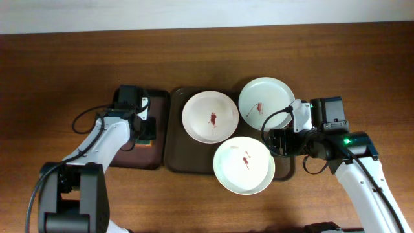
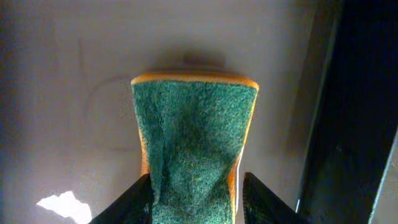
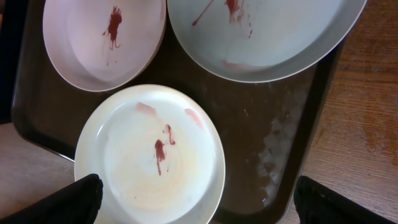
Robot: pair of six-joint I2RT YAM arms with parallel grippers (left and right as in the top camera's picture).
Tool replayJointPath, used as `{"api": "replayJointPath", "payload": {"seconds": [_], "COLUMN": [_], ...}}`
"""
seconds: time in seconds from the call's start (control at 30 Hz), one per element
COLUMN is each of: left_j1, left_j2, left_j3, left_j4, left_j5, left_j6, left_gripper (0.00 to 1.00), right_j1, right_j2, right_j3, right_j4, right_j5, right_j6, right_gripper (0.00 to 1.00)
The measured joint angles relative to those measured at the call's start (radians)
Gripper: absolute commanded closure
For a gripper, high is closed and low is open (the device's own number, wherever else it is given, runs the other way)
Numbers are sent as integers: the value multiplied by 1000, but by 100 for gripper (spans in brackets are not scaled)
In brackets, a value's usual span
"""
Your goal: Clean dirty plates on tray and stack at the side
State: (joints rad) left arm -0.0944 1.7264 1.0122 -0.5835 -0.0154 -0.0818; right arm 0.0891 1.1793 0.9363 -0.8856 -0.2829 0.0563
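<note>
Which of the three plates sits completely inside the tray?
The leftmost plate; the back-right plate and the front plate both overhang the tray's rim.

The wooden table (image 1: 58, 58) carries the large brown tray (image 1: 175, 153) and, just beside it, a smaller dark tray (image 1: 146, 159).

Wooden table (image 1: 65, 58), dark reddish-brown, grain running left to right. Pale strip (image 1: 207, 11) along far edge, beyond the wood. Small dark tray (image 1: 158, 103) on left half of table, rounded corners, long side front to back. Sponge (image 2: 193, 143) over its floor: green scouring face up, orange foam showing at far end. Resting or lifted, cannot tell. Bright glare patch on tray floor beside sponge.
</note>
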Motion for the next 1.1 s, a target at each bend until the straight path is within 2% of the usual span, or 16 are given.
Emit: {"api": "replayJointPath", "payload": {"seconds": [0.23,0.3,0.33,0.37,0.43,0.53,0.57,0.6,0.7,0.73,0.77,0.8,0.83,1.1], "left_j1": [0,0,0,0,0,0,0,0,-3,-4,-4,-4,-4,-3], "left_j2": [0,0,0,0,0,4,13,23,54,58,60,60,60,63], "left_j3": [0,0,0,0,0,0,0,0,0,0,0,0,0,24], "left_j4": [-1,17,24,29,34,42,45,48,50,50,50,50,48,-16], "left_j5": [-8,-12,-12,-11,-11,-11,-11,-11,-11,-11,-11,-11,-12,-18], "left_j6": [4,5,6,10,8,10,8,9,10,10,10,9,10,10], "left_gripper": [72,83,92,95,92,83,73,69,72,76,82,93,98,100], "right_j1": [0,0,0,0,0,0,0,0,0,0,0,0,0,0], "right_j2": [0,0,0,0,0,0,0,0,0,0,0,0,0,0], "right_j3": [0,0,0,0,0,0,0,0,0,0,0,0,0,0], "right_j4": [0,0,-1,-1,-1,-9,-13,-14,-16,-16,-16,-16,-16,-17], "right_j5": [0,0,0,0,0,0,0,0,0,0,0,0,0,0], "right_j6": [0,0,0,0,0,0,0,0,0,1,0,0,1,0], "right_gripper": [1,1,1,1,1,1,1,1,1,1,1,1,1,1]}}
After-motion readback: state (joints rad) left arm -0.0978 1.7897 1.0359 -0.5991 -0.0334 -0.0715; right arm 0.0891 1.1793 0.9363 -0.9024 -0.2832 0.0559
